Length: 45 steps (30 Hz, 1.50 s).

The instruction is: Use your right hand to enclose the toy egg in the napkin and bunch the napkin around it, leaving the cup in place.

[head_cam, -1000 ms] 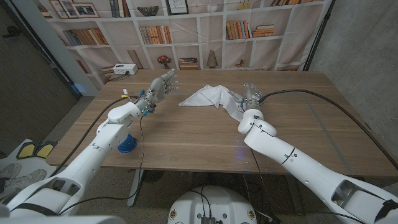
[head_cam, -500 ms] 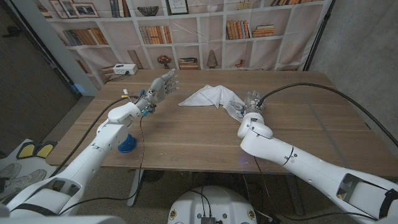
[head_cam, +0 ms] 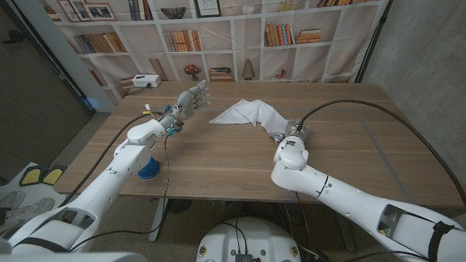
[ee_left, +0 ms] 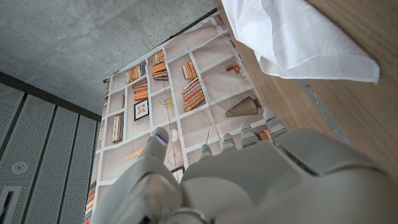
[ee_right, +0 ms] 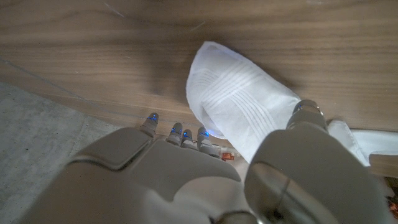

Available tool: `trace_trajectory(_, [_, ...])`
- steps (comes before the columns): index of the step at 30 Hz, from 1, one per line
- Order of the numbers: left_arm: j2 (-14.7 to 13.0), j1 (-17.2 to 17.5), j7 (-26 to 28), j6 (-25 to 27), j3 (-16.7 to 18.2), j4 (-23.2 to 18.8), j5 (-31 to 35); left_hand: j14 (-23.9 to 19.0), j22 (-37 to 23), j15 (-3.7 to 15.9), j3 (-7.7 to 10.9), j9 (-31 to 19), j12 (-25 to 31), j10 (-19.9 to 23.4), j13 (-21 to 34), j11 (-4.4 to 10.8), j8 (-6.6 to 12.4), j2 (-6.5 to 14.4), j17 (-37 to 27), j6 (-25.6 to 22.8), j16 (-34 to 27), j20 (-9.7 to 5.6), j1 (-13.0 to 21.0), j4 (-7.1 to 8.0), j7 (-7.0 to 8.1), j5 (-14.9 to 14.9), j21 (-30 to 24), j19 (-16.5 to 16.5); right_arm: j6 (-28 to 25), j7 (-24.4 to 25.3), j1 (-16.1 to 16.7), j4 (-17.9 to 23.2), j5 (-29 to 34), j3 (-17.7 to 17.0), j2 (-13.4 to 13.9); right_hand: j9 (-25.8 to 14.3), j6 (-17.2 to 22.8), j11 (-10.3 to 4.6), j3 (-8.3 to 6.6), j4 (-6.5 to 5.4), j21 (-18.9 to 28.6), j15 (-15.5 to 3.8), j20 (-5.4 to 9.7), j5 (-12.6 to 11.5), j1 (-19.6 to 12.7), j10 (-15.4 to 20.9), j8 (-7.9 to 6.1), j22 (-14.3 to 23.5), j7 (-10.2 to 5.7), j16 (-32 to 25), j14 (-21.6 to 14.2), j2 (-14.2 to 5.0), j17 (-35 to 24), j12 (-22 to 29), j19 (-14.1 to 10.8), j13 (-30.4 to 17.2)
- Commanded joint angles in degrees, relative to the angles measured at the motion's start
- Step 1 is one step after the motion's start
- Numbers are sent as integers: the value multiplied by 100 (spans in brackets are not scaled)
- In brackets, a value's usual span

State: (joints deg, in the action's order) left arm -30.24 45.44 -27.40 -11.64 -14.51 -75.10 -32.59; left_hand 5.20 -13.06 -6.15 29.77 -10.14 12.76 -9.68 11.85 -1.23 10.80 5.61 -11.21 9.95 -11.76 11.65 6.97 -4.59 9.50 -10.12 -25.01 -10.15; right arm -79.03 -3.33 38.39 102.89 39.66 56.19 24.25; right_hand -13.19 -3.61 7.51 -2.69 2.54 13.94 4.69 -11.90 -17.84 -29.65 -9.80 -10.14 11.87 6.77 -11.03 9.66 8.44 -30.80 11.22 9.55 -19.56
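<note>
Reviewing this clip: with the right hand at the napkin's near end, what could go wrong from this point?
The right hand is open at the near end of the white napkin; the cloth is not yet gripped, so it may slip free as the hand pulls. The egg cannot be seen under the cloth, so the hand could bunch the napkin around nothing. The left hand stands raised and open near the napkin's far corner; a dragged cloth might brush it.
</note>
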Motion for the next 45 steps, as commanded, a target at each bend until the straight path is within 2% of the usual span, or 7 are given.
trace_trajectory(1, [11,-27,11,-8,-5,32,16,6,-7,-4,27,-8,17,-235,8,-11,-10,-33,-8,183,7,56,24,0,4,-1,-34,-128,-96,-3894,-137,-952,4097,61,-366,-9,145,-16,89,76,15,-26,-15,-103,-198,-353,-132,30,276,-114,89,-47,6,203,-60,-34])
trace_trajectory(7, [21,-56,10,-2,-17,53,26,7,-7,-5,27,-8,18,-231,8,-13,-8,-34,-9,178,8,56,22,-1,1,-1,-34,-127,20,-3223,-32,-981,4028,122,-328,-2,1808,-164,130,200,162,-185,11,-296,-672,579,-630,11,-52,-340,-607,-377,48,757,-524,-93])
trace_trajectory(12, [50,-96,-3,2,-39,91,28,6,-6,-2,27,-8,18,-231,8,-13,-9,-36,-9,178,9,57,20,-1,7,-2,-33,-128,335,-2732,75,-910,3949,171,-193,-93,3457,-370,56,474,343,-482,184,-517,-1479,1621,-1211,-40,-658,-582,-1455,-626,80,1265,-1217,-102])
trace_trajectory(17, [56,-104,14,8,-50,94,45,1,-6,2,26,-8,17,-234,9,-8,-9,-38,-10,179,7,57,17,0,3,-1,-32,-130,582,-2693,79,-1008,4152,309,-82,-26,4981,-918,-57,617,508,-887,374,-850,-2299,2822,-1796,-77,-836,-714,-2283,-815,142,1654,-1926,61])
trace_trajectory(22, [48,-89,45,27,-47,66,51,-5,-6,5,25,-8,18,-232,9,-13,-9,-40,-10,178,6,57,14,0,3,-2,-33,-127,853,-2434,227,-1064,4270,218,-58,-36,6456,-1285,-408,638,605,-1289,602,-1184,-3125,4040,-2438,-102,-795,-697,-3112,-1132,271,1972,-2462,317])
trace_trajectory(31, [39,-129,55,75,-72,12,77,-15,-5,12,25,-8,16,-235,9,-10,-9,-41,-11,178,4,57,10,0,1,-3,-32,-127,1488,217,1057,-179,2903,-782,-37,87,6541,-1383,-556,447,673,-1557,862,-1061,-3067,4348,-2422,-107,-584,-684,-3535,-1477,302,1986,-2751,462])
trace_trajectory(45, [20,-59,111,89,-54,-83,74,3,-5,2,29,-8,16,-234,9,-16,-11,-38,-11,183,13,57,9,-1,-2,-3,-30,-130,2680,2525,1560,563,575,-1975,-374,-173,6212,-1475,-611,141,649,-1597,1002,-863,-2812,4207,-2542,-101,-627,-630,-3514,-1854,228,1824,-2760,474])
